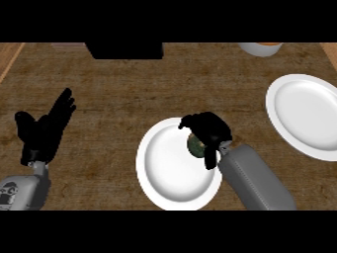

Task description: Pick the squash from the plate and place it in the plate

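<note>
- Nearest us, our right hand (209,129) was down over the near plate (172,178), fingers curled round the squash (196,147), which sat at that plate's right side: the grasp step, we judged.
- Off at the left, our left hand (45,129) rested open, fingers up, holding nothing.
- Further off to the right lay the far plate (310,116), well apart; next we'd need to lift the squash clear and carry it across there.

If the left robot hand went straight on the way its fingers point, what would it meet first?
Only bare counter ahead, then possibly the black block at the far edge; height unclear.
</note>
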Robot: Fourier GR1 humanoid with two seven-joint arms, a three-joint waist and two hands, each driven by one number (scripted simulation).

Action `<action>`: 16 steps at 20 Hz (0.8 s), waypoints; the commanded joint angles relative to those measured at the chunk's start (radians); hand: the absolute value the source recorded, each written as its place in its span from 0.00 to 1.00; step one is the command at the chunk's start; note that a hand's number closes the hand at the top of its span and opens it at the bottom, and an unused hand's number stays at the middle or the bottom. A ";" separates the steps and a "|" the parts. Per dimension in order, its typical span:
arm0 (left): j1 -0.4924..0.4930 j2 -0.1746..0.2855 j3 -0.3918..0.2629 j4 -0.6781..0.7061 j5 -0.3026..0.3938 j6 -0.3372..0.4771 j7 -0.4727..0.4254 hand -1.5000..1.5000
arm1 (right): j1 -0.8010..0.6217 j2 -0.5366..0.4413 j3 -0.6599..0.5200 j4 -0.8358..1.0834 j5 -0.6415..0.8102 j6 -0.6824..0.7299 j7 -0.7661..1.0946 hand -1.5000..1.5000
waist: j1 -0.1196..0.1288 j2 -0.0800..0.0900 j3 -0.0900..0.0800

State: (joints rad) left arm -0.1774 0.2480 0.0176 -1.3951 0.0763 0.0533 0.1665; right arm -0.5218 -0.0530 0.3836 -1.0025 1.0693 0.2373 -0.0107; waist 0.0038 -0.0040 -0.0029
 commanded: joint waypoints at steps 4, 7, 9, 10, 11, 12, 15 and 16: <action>0.020 -0.016 0.017 -0.017 -0.007 -0.030 -0.014 0.50 | -0.010 0.048 -0.009 0.090 0.042 -0.040 -0.097 1.00 | 0.002 0.005 0.003; 0.004 0.003 0.046 -0.064 0.004 -0.019 0.058 0.50 | 0.059 0.034 -0.010 0.063 0.050 -0.092 -0.126 1.00 | -0.001 0.004 0.003; 0.016 0.004 0.059 -0.005 0.003 -0.055 -0.007 0.50 | 0.038 0.019 -0.043 0.061 0.046 -0.085 -0.155 1.00 | -0.001 0.005 0.003; 0.038 0.013 0.064 -0.061 0.001 -0.052 0.034 0.50 | 0.007 0.051 -0.040 0.045 0.049 -0.061 -0.104 1.00 | 0.001 0.004 0.003; 0.022 -0.056 0.014 0.025 -0.036 -0.013 -0.043 0.50 | 0.092 0.046 -0.041 0.008 0.028 -0.104 -0.128 1.00 | -0.008 0.004 0.003; 0.016 0.004 0.063 -0.003 -0.005 -0.043 -0.006 0.50 | 0.155 0.051 0.001 -0.164 0.007 0.016 -0.058 1.00 | -0.014 0.000 0.003; 0.061 -0.022 0.036 -0.041 -0.023 -0.031 -0.029 0.50 | 0.258 -0.014 -0.048 -0.238 -0.050 0.027 -0.123 1.00 | -0.016 -0.001 0.003; 0.063 -0.028 0.037 -0.050 -0.018 -0.018 0.006 0.50 | 0.333 -0.042 -0.051 -0.286 -0.073 0.025 -0.148 1.00 | -0.025 -0.004 0.003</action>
State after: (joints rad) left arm -0.1430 0.2335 0.0607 -1.4171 0.0616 0.0240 0.1611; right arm -0.3547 -0.0701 0.3401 -1.1715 1.0594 0.2418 -0.1324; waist -0.0117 -0.0150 -0.0084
